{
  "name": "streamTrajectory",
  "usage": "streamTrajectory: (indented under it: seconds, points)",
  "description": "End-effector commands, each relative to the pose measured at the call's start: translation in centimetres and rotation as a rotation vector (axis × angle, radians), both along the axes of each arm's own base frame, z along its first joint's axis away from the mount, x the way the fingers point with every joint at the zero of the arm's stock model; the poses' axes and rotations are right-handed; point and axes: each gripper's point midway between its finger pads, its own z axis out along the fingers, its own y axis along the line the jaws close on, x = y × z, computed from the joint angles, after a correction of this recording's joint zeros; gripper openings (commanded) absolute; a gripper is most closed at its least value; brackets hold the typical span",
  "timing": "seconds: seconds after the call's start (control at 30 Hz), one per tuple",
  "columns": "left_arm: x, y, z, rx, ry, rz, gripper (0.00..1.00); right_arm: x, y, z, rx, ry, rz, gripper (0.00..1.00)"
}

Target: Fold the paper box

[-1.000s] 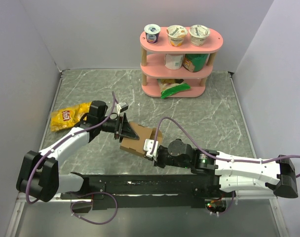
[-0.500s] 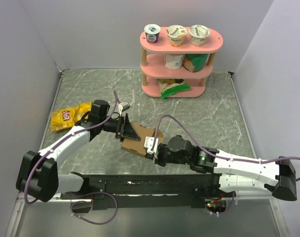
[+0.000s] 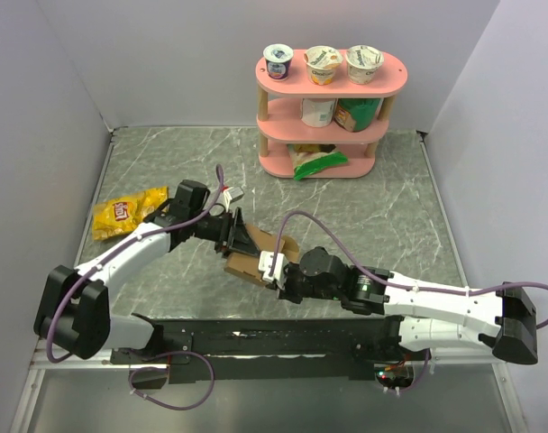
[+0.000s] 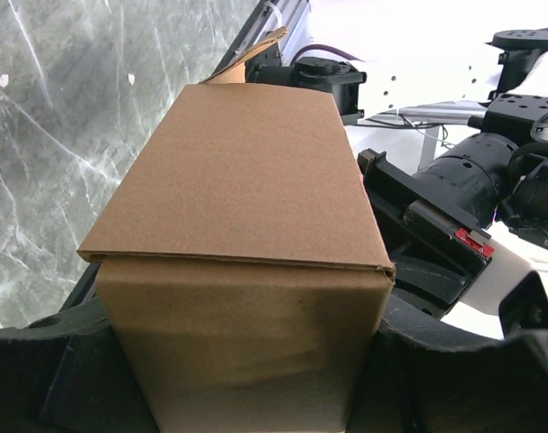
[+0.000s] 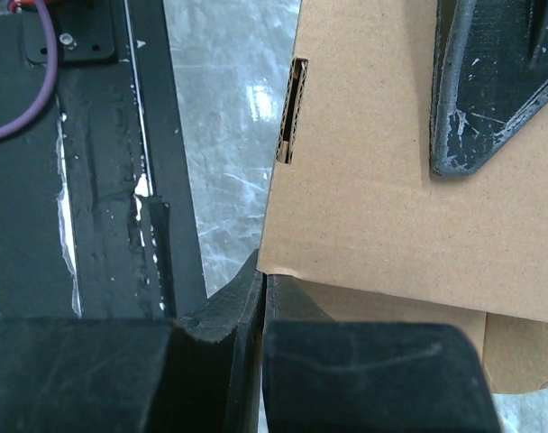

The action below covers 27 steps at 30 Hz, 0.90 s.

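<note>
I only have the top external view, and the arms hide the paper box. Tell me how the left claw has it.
Observer: In the left wrist view the paper box sits between the left claw's two fingers, one against each side wall, with the flat closed face toward the camera.
Operator: Now report the right claw.
Observer: The right wrist view shows the right claw shut, its tips meeting at the lower corner of a cardboard panel. I cannot tell whether they pinch any cardboard.
</note>
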Motion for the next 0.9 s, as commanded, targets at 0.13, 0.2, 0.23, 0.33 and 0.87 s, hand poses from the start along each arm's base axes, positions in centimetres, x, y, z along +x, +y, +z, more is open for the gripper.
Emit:
streamTrajectory:
  seconds: [0.13,0.2,0.23,0.33,0.87]
  points:
    - [0.3,-0.9,-0.3,-0.056,0.010,0.003,0.41,1.7,0.9,7.7,0.230,-0.130,-0.054,0.32]
    - [1.3,-0.2,0.2,-0.082,0.002,0.032,0.41,1.6,0.2,7.8,0.228,-0.122,-0.068,0.50]
    - [1.8,0.0,0.2,-0.078,-0.007,0.045,0.41,1.5,-0.2,7.6,0.226,-0.115,-0.073,0.61]
    - [2.8,0.7,0.6,-0.069,-0.044,0.062,0.41,1.1,-1.9,8.0,0.260,-0.080,-0.117,0.81]
    - [3.7,1.5,6.8,-0.268,-0.156,0.137,0.42,3.2,-5.1,2.1,0.309,0.156,-0.217,1.00]
